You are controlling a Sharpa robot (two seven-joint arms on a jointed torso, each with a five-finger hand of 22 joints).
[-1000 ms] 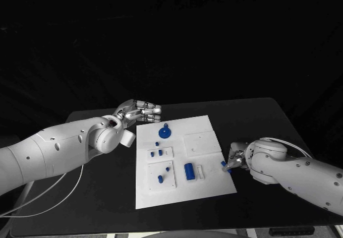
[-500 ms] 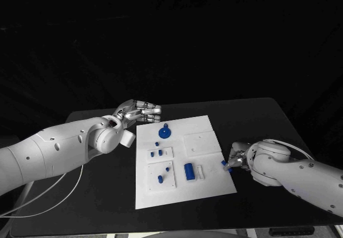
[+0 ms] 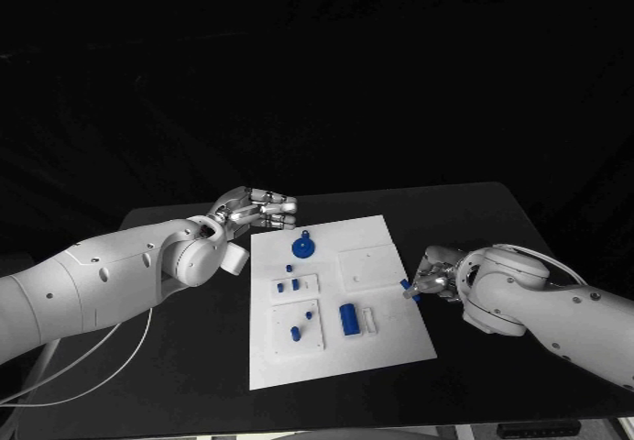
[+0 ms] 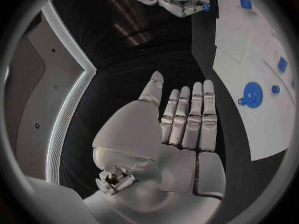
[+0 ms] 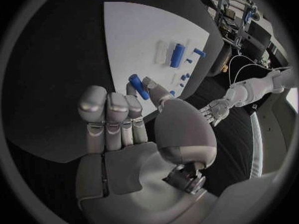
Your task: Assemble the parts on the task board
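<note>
White and flat, the board [image 3: 341, 302] lies in the middle of the matte black table [image 3: 172, 367], a plain rectangular sheet with raised flat white plates on it. At its right edge the right hand [image 3: 431, 280], silver and jointed, pinches a small blue peg [image 3: 411, 292] between thumb and a fingertip; in the right wrist view the peg [image 5: 138, 86] is a short smooth cylinder held over the board's edge, the other fingers curled beside it. On the board sit a round blue disc with a small tab [image 3: 305, 245] at the far end, a blue block [image 3: 350, 317] nearer, a white bar [image 3: 371, 319] just right of it, and several small blue pieces [image 3: 289, 283] on the left side. The left hand [image 3: 255, 207] hovers off the board's far left corner, fingers straight and close together, holding nothing. Nothing lies between either hand and the board.
</note>
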